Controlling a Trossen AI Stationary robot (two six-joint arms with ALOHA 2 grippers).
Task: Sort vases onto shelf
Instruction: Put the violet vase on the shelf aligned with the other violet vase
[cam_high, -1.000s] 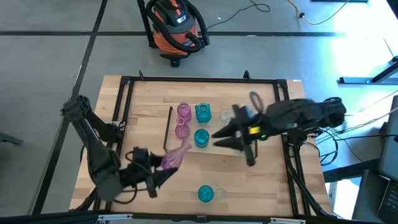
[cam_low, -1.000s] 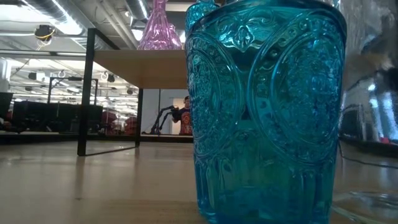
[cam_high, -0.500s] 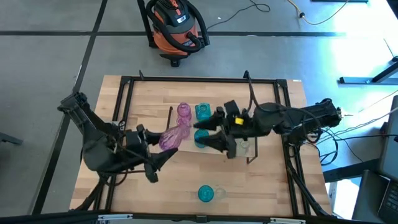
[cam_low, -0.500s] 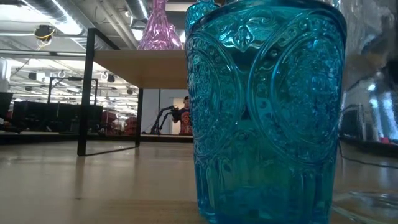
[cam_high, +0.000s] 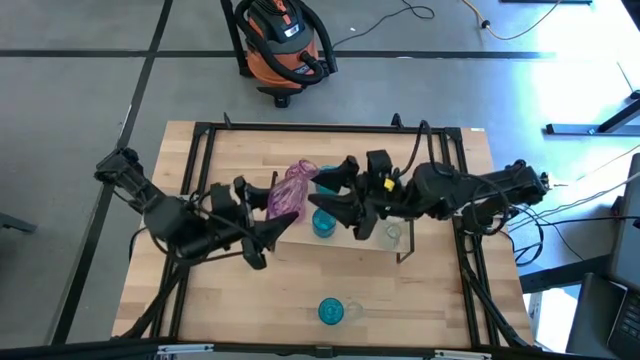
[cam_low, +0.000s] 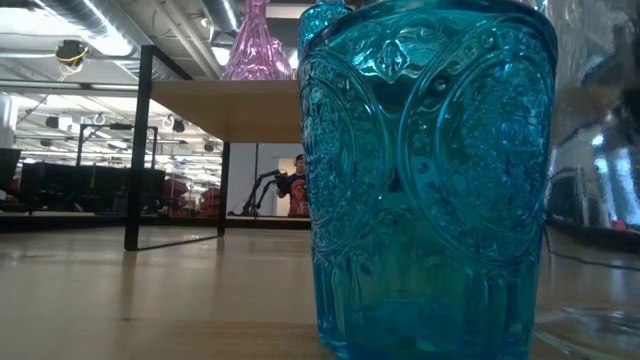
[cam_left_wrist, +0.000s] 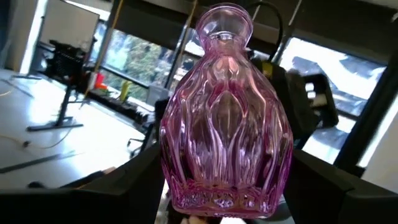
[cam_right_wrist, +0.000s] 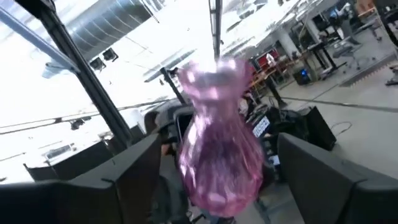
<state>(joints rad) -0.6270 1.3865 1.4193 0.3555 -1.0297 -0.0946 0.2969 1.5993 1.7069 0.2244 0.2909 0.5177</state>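
**Pink glass vase passes between two arms above the shelf**

The left gripper (cam_high: 262, 222) grips a pink vase (cam_high: 286, 194) by its base, tilted with the neck reaching toward the right gripper (cam_high: 335, 197), whose fingers stand wide apart on either side of it without pinching. Both meet over the light-wood shelf (cam_high: 300, 240), where a teal vase (cam_high: 323, 222) stands beside a clear one (cam_high: 392, 234).

The vase looks light but rigid, smooth and breakable; the ribbed glass likely offers little friction, so a firm hold across the broad belly or low on the base seems safer than the narrow neck, which could slip or snap under a squeeze.

The high view alone gives the layout: both arms, the shelf, and another teal vase (cam_high: 331, 311) near the table's front edge with a clear piece just beside it. The left wrist view shows what that view cannot: the pink vase (cam_left_wrist: 226, 118) seated between the dark fingers at its base, mouth pointing away. The right wrist view shows the same vase (cam_right_wrist: 220, 143) centred between its own spread fingers. The low view is filled by the embossed teal vase (cam_low: 430, 170), with a pink vase's neck (cam_low: 257, 40) rising from the shelf top (cam_low: 220, 105).
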